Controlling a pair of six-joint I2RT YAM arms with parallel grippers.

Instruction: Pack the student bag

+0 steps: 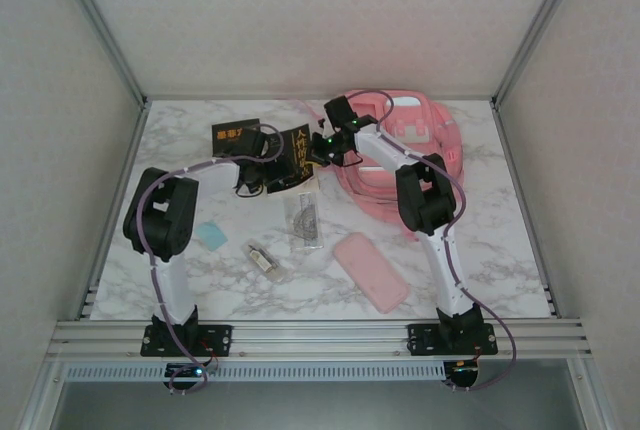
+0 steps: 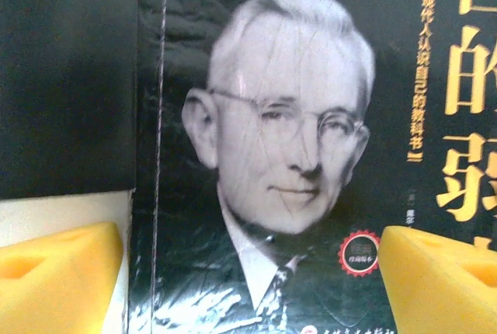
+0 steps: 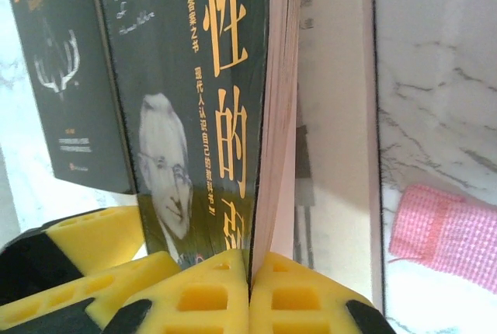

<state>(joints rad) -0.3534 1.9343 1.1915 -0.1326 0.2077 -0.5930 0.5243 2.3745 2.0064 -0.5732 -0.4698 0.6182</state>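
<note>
The student bag (image 1: 400, 140), a large pink backpack, lies at the back right of the table. A black book with a man's face on its cover (image 1: 293, 153) (image 2: 287, 116) (image 3: 194, 116) sits just left of the bag. My right gripper (image 1: 320, 150) (image 3: 248, 287) is shut on that book's edge, its yellow pads pressed together on the cover and pages. My left gripper (image 1: 268, 168) (image 2: 248, 287) hovers over the cover, open, one yellow finger (image 2: 54, 272) at each side and nothing between them.
A second black book (image 1: 236, 136) lies at the back left. Nearer the front are a clear protractor (image 1: 303, 218), a small bottle (image 1: 263, 258), a teal eraser (image 1: 211, 235) and a flat pink pencil case (image 1: 370, 270). Cage walls close in the table.
</note>
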